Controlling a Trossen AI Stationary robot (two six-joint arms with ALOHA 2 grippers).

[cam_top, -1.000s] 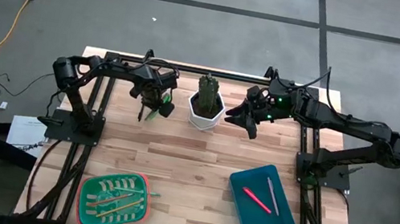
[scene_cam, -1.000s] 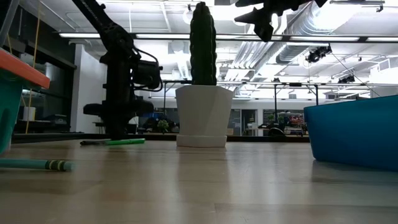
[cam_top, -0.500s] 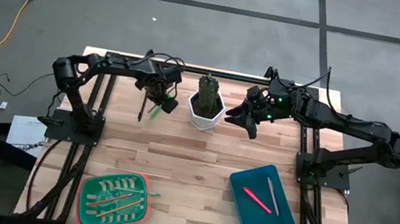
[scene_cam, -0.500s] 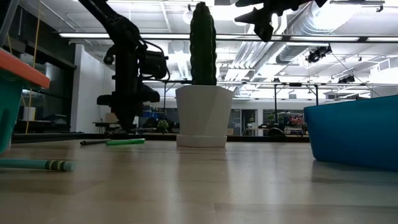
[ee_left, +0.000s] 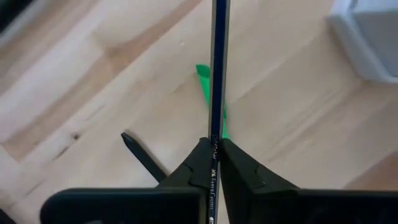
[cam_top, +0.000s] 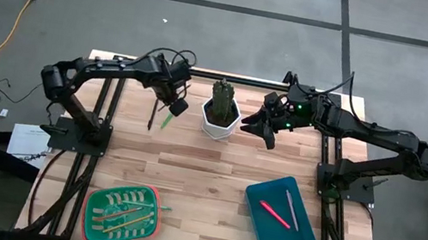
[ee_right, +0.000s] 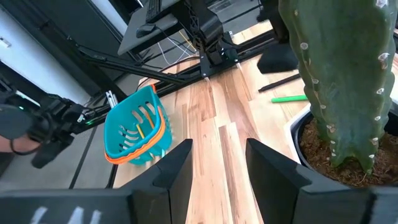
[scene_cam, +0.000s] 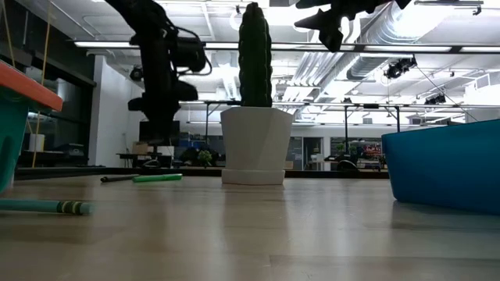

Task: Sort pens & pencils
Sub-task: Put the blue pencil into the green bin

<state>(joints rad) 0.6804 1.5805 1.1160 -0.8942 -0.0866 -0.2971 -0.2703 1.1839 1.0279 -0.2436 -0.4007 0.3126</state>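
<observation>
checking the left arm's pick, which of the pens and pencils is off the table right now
The dark blue pencil, pinched crosswise in the left gripper; the green pen lies on the table below.

Looks to us like a big open lab or workshop hall. We see a butcher-block table [cam_top: 205,171] bolted into a black metal frame [cam_top: 104,102] on grey concrete floor [cam_top: 210,37] with taped lines. Past the right gripper [scene_cam: 332,31], exposed silver ducting [scene_cam: 406,31] and strip lights [scene_cam: 156,44] run overhead, with more workstations [scene_cam: 351,160] further back.

Bare table [cam_top: 215,168] lies open mid-way; the cactus pot [cam_top: 219,121] stands between both arms.
</observation>
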